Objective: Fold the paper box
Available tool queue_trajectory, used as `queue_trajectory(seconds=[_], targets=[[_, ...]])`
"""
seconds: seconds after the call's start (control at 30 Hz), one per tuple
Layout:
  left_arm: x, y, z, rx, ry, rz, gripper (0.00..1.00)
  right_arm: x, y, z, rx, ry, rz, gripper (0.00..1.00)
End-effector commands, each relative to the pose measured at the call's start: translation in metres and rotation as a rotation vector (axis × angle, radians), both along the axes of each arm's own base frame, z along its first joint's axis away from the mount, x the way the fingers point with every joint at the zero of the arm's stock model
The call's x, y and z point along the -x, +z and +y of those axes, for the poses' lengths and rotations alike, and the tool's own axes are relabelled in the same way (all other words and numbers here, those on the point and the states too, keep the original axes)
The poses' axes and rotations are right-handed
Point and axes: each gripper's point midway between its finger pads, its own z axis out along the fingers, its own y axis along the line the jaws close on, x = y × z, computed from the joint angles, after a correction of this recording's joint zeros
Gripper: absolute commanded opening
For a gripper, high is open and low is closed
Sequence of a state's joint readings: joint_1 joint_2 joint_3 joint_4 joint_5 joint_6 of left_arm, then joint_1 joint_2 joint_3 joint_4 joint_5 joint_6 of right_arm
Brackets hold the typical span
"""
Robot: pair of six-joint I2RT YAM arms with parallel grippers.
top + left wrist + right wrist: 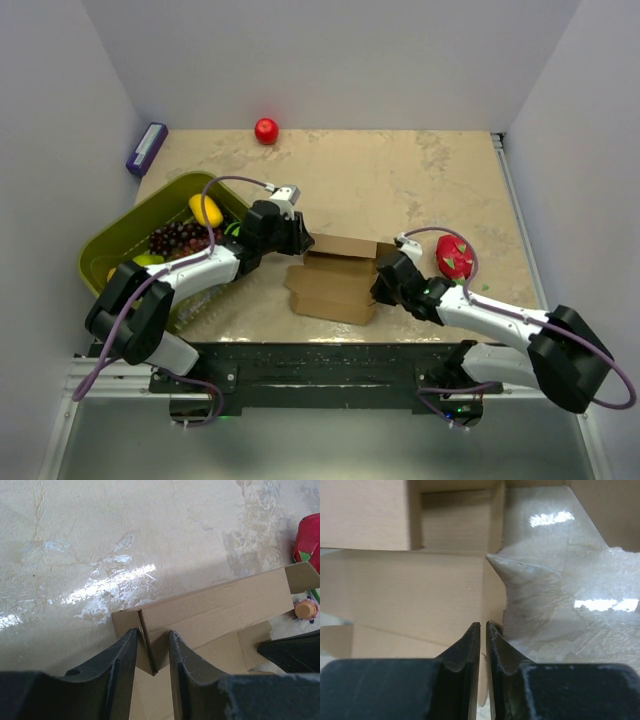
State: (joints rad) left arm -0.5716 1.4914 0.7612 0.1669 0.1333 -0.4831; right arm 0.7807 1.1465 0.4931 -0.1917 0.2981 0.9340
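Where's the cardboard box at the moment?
In the top view the paper box sits centrally, towards the near edge, between the left gripper and the right gripper.

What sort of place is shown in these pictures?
Probably a robot test cell: plain white walls enclosing a beige marbled tabletop, two robot arms bolted at its near edge, and props such as an olive-green plastic fruit basket.
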Motion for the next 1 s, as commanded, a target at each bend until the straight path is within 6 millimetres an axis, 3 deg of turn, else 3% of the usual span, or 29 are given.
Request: queue_trajectory(seconds=[0.0, 0.23, 0.37, 0.5, 0.67, 0.83, 0.97], targets=[[0.004, -0.019, 0.011, -0.084, 0.014, 0.047, 0.35, -0.008, 0.004, -0.005, 0.065, -0.05, 0.008, 0.08], [0.003, -0.02, 0.011, -0.085, 0.011, 0.045, 0.35, -0.005, -0.018, -0.021, 0.142, -0.127, 0.057, 0.08], [0.002, -0.019, 0.011, -0.085, 0.014, 0.042, 0.35, -0.001, -0.046, -0.015, 0.155, -0.12, 0.112, 0.07], [0.003, -0.019, 0.01, -0.082, 0.01, 0.041, 0.35, 0.002, -0.052, -0.014, 0.171, -0.123, 0.133, 0.07], [0.002, -0.018, 0.01, -0.081, 0.009, 0.038, 0.35, -0.003, -0.021, -0.009, 0.119, -0.125, 0.077, 0.13], [0.002, -0.019, 0.009, -0.088, 0.003, 0.043, 0.35, -0.012, 0.031, -0.007, 0.028, -0.126, -0.032, 0.41], [0.002, -0.019, 0.008, -0.089, -0.001, 0.041, 0.35, -0.025, 0.05, -0.017, 0.023, -0.141, -0.085, 0.4]])
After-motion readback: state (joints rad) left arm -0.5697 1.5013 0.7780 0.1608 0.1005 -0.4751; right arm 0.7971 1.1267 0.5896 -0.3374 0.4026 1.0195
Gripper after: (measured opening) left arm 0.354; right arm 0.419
